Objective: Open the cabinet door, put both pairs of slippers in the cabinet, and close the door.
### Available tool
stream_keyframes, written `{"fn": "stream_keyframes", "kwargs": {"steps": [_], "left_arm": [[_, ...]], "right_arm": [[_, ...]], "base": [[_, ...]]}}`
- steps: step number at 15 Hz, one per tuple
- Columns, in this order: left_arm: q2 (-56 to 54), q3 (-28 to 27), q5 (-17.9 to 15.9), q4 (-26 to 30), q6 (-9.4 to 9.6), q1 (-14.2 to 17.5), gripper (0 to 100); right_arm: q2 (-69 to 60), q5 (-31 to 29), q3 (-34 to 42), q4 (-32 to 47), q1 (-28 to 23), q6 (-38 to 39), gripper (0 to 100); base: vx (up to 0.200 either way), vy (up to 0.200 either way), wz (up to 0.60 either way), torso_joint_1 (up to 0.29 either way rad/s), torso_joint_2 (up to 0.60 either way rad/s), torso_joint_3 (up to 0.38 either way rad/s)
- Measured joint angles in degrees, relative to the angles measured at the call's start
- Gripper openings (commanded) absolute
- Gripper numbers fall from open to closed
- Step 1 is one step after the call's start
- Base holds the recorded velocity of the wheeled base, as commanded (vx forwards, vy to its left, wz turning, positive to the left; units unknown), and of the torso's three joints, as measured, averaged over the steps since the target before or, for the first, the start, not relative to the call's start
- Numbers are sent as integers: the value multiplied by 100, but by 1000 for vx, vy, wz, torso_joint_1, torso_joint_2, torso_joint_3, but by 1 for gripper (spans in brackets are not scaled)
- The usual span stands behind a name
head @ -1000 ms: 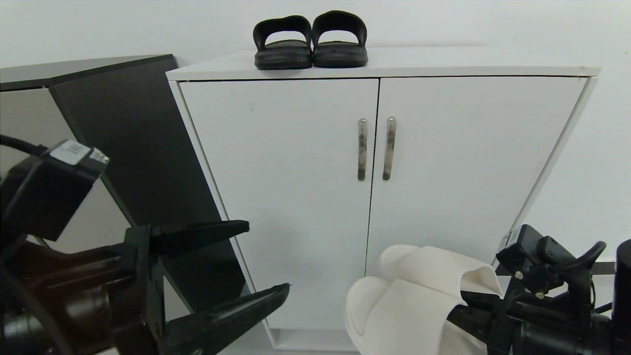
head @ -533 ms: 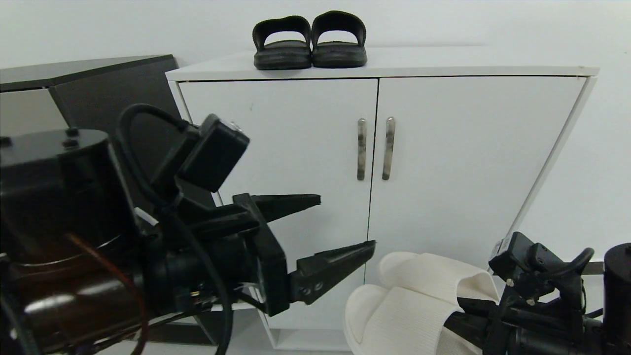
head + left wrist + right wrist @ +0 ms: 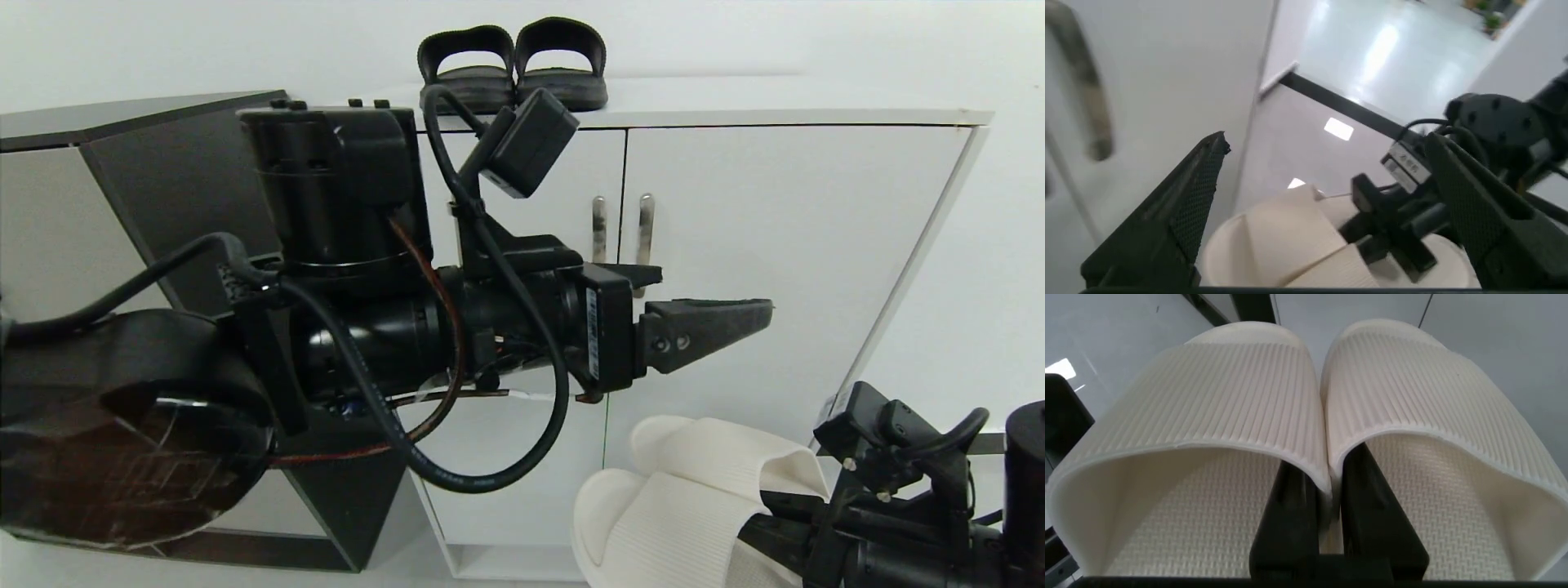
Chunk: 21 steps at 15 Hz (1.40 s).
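Note:
The white cabinet [image 3: 784,245] has both doors shut, with two metal handles [image 3: 646,220] at the centre seam. One handle [image 3: 1082,82] also appears in the left wrist view. A black pair of slippers [image 3: 513,65] rests on the cabinet top. My left gripper [image 3: 714,292] is open in front of the handles, level with their lower ends, turned on its side. Its fingers [image 3: 1167,220] stand wide apart with nothing between them. Low on the right, my right gripper [image 3: 1331,531] is shut on the inner straps of the white pair of slippers [image 3: 694,498], held before the right door.
A dark cabinet [image 3: 188,163] stands against the white one on its left side. A white wall lies behind and to the right. Glossy floor [image 3: 1372,73] stretches out past the cabinet's right side.
My left arm has risen and swung right from the lower left to the door handles, with the gripper staying on its side. The right arm and white slippers have barely moved.

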Motion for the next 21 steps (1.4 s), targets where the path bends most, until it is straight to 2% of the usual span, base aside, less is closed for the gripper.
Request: {"fn": "stream_keyframes", "kwargs": {"steps": [2,4,10,15,21], "left_arm": [[155,-271,-51,73,-106,87,100],[289,-429,178,84,-110,158,100],[634,-767,560,117,-88,393,100],[975,-1115,644,177,-82,538,100],[1337,-1543,652,346,-90,549,100]], "right_arm": [[-4,2,-4,0,0,0,0],[-12,2,-6,0,0,-2,0],[-17,-5,-1,2,-2,-13,0],[-17,-22,-20,2,0,-28,0],[-17,-20,-30,2,-2,-28,0]], "base": [[0,0,0,0,0,0],[0,0,0,0,0,0],[0,0,0,0,0,0],[0,0,0,0,0,0],[0,0,0,0,0,0]]}}
